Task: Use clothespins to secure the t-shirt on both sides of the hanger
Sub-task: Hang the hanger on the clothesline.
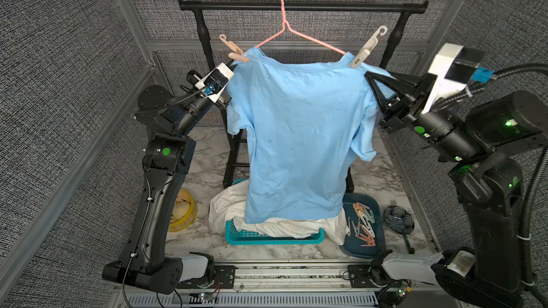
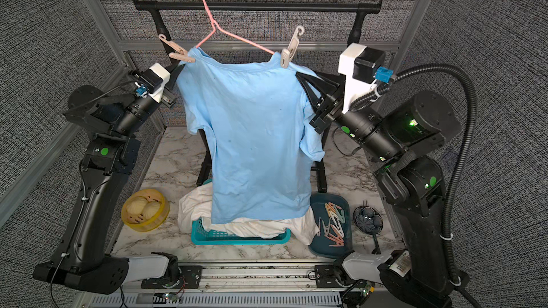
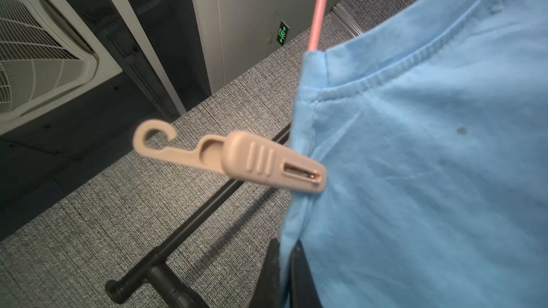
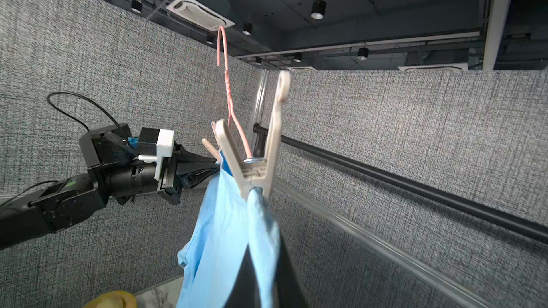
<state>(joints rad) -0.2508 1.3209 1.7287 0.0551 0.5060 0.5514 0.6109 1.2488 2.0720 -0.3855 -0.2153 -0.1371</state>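
Observation:
A light blue t-shirt (image 1: 296, 131) (image 2: 255, 131) drapes over a pink wire hanger (image 1: 308, 38) whose hook hangs free above the rail. A beige clothespin (image 1: 235, 51) (image 3: 255, 158) clamps one shoulder, and a pale grey clothespin (image 1: 366, 48) (image 4: 255, 177) clamps the opposite one. Just below the beige pin, my left gripper (image 1: 234, 65) (image 3: 286, 247) is shut on the shirt's shoulder edge. My right gripper (image 1: 367, 74) (image 4: 264, 250) is shut on the shoulder fabric under the grey pin. Several loose clothespins (image 1: 363, 223) lie in a dark tray (image 1: 381, 223).
A black rail (image 1: 302, 5) on its stand runs behind the shirt. Below the hem stands a teal basket (image 1: 267, 240) heaped with white cloth (image 1: 231, 208). A yellow steamer basket (image 2: 145, 210) sits front left and a dark bowl (image 1: 398, 220) beside the tray.

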